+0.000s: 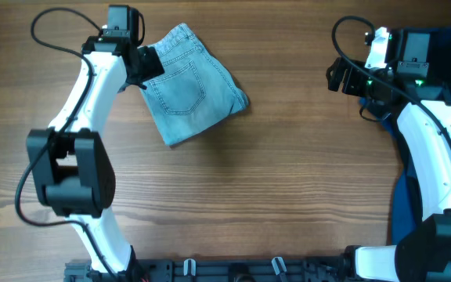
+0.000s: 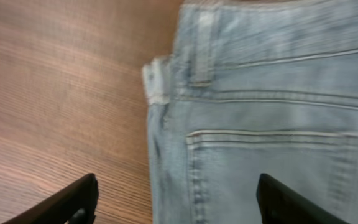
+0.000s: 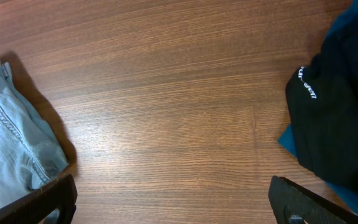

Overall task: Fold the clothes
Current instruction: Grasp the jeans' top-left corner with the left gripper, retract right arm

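Well, the shorts sit folded in a compact bundle at the far left of the bench, close to its far edge. The left claw hangs right over their left side, jaws spread wide and gripping nothing. One finger is over bare wood, the other over the pocket. The denim runs off to that claw's right, toward the middle of the bench. It's a near-square bundle, turned askew to the bench edges, so there's no strong long axis to line up on. The right claw is released too. It hovers over empty wood well apart from the shorts, toward the right edge beside a black garment and some blue fabric. Any last tidy, I'd say, falls to the left arm, much the nearer.
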`<state>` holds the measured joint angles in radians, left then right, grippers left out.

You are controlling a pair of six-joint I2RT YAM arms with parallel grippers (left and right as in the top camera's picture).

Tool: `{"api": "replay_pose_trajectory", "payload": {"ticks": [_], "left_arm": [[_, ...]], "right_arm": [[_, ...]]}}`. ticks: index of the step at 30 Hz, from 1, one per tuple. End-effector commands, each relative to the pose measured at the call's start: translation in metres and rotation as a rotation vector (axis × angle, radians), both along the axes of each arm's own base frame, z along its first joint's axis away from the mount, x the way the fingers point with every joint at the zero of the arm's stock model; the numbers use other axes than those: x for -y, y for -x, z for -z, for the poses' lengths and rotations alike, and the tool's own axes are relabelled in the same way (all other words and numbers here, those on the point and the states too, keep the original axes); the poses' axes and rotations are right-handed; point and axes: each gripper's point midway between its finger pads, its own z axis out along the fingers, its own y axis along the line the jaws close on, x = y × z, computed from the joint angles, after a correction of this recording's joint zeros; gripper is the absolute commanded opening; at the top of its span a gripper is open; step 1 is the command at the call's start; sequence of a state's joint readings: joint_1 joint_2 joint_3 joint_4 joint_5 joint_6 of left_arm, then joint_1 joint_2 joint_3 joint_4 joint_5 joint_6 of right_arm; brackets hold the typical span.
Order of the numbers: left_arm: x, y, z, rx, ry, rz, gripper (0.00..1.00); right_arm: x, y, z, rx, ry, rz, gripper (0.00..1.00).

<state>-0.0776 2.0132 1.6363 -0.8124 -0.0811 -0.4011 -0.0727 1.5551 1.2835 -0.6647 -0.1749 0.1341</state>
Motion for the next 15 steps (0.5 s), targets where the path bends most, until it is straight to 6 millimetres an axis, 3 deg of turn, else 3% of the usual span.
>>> {"api": "replay_pose_trajectory", "payload": {"ticks": [1,6,10,12,13,14,15], "left_arm": [[0.007,0.009,0.028,-0.083,0.082,-0.036,0.73],[0.024,0.009,0.026,-0.085,0.178,-0.024,0.68],[0.076,0.015,0.019,-0.105,0.38,0.08,0.62],[0.094,0.012,0.016,-0.085,0.398,0.118,0.59],[0.104,0.01,0.014,-0.07,0.406,0.143,0.48],[0.115,0.009,0.012,-0.055,0.411,0.168,0.26],[0.129,0.006,0.009,-0.03,0.416,0.202,0.15]], "right_arm": [[0.002,-0.001,0.005,-0.011,0.011,0.006,1.0],[0.002,-0.001,0.005,-0.011,0.011,0.006,1.0],[0.002,-0.001,0.005,-0.011,0.011,0.006,1.0],[0.002,-0.001,0.005,-0.011,0.011,0.006,1.0],[0.001,-0.001,0.005,-0.011,0.011,0.006,1.0],[0.002,-0.001,0.005,-0.011,0.011,0.006,1.0],[0.002,-0.001,0.005,-0.011,0.011,0.006,1.0]]}}
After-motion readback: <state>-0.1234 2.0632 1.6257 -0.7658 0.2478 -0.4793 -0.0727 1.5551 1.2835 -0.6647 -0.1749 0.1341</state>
